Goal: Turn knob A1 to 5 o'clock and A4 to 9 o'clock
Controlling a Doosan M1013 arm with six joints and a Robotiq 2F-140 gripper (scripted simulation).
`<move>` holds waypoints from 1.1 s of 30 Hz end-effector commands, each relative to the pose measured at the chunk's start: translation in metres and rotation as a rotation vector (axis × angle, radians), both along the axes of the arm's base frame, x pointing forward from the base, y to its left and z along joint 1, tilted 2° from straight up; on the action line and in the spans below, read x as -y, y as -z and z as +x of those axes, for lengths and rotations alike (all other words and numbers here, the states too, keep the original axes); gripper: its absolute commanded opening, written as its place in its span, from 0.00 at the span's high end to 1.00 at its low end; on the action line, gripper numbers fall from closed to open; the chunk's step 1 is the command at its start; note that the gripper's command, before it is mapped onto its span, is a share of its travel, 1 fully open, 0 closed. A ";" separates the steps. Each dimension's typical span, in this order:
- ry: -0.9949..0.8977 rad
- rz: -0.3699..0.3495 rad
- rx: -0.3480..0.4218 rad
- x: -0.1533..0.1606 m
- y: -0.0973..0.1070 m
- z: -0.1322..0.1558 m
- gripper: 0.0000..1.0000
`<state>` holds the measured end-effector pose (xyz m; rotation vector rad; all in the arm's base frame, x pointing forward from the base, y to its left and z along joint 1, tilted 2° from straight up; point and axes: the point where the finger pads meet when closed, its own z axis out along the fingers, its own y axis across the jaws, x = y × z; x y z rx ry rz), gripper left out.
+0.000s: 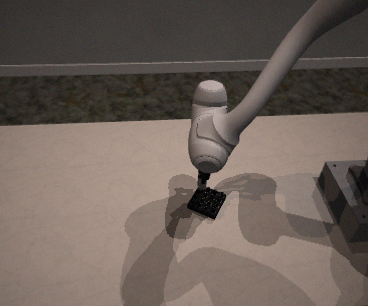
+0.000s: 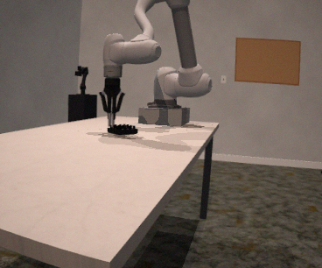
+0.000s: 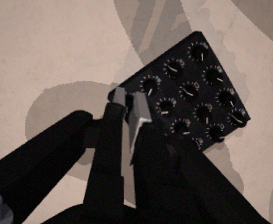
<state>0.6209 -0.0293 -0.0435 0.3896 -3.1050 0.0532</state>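
The knob box (image 1: 207, 203) (image 2: 122, 131) (image 3: 186, 76) sat just below the middle of the top view, on the table (image 1: 70, 210) (image 2: 92, 179) (image 3: 52, 45). Gripper (image 1: 202, 185) (image 2: 111, 125) (image 3: 126, 103) fingers nearly together, apparently pinching the corner knob (image 3: 129, 103), left of centre in the wrist view. Labels lay toward upper right; judged it A4, gripped narrowly for turning to 9 o'clock. Its line was hidden. Adjacent knobs stood close at right; the dark finger linkage blocked part of row A. Judged risk: brushing 1 neighbour on release.

Black knob box (image 1: 207, 203) (image 2: 122, 130) (image 3: 187, 90) flat on the table (image 1: 70, 210) (image 2: 92, 175) (image 3: 17, 50).
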 end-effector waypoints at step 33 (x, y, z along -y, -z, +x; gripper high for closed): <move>-0.618 0.009 -0.020 0.000 0.000 0.000 0.95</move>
